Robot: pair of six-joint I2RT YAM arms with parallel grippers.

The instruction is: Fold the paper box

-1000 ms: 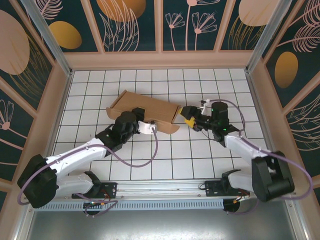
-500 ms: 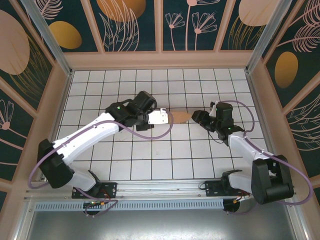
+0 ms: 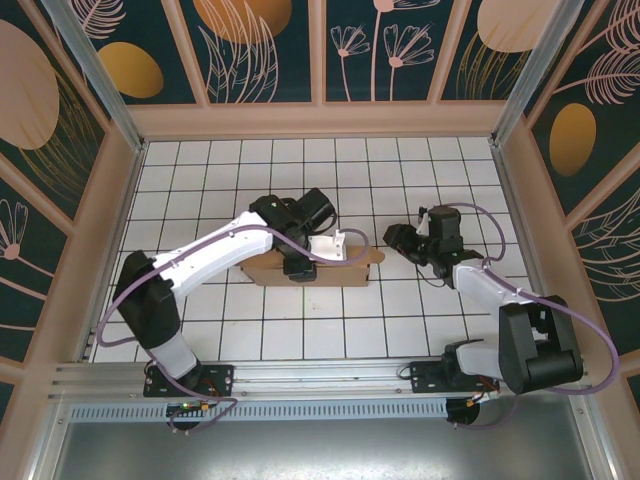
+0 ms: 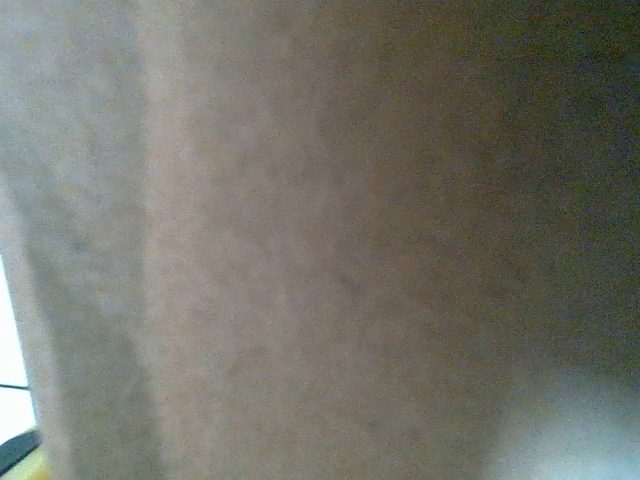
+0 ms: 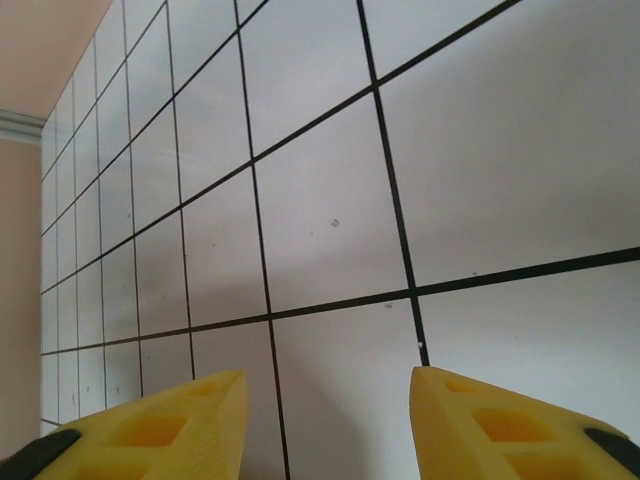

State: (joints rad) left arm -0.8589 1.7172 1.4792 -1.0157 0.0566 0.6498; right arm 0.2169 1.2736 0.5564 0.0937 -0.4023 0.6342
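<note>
Mid-fold. Paper box point(image 3: 335, 272) lies central on the worktop point(image 3: 200, 180) under the left tool point(image 3: 345, 246); its wrist view is blurred cardboard up close, so jaw gap cannot be told. Right tool point(image 3: 392, 238) hovers just beside the box's right end, partly open, empty (bare tiles between yellow fingers point(image 5: 150, 425)). Next, likely: right tool takes the end flap while left pins. Left arm hides most of the box's shape.
</note>
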